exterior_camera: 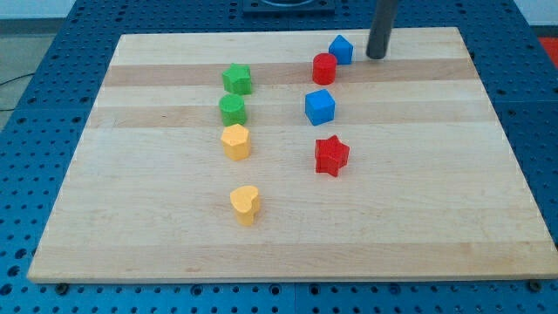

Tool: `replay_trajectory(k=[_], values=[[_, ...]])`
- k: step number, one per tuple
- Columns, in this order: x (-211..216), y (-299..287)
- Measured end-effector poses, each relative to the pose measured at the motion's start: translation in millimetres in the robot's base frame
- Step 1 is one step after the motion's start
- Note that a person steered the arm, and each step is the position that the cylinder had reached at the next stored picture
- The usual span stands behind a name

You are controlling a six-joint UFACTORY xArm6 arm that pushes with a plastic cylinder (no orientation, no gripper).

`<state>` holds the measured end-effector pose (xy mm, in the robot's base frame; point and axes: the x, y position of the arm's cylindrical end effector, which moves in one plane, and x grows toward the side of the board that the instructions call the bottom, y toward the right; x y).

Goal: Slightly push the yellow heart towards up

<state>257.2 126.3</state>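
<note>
The yellow heart (246, 204) sits low on the table (436, 218), a bit to the view's left of the middle. It is the block closest to the view's bottom, and nothing touches it. It stands alone with bare wood all around it.

Just above it, toward the view's top, is another yellow block (235, 141) with a chunky, many-sided shape. Right above that one is a green round block (233, 110), very close to it, maybe touching. Higher still is a green star (237, 78). These four make a line going up the view.

To the view's right of that line is a red star (331, 155). Above it is a blue cube (320, 106). Higher up is a red round block (324, 68), and a small blue block (341, 50) sits just beside it, up and to the view's right. I cannot tell the small blue block's shape for sure.

My tip (376, 56) is near the view's top, just to the view's right of the small blue block. It is close to that block but does not seem to touch it. My tip is well apart from the yellow heart, which is far down and to the view's left of it. The dark rod goes straight up out of the view.

There is no gripper on this arm, only the rod, so nothing is being held or squeezed.

The table is light wood with pale and darker stripes. It rests on a blue surface (540, 105) full of little holes.
</note>
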Motion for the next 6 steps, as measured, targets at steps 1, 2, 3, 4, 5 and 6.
replay_trajectory(k=[1,2,3,4,5,6], values=[[-2,-38],[-5,-37],[4,-4],[118,22],[261,-28],[306,-118]])
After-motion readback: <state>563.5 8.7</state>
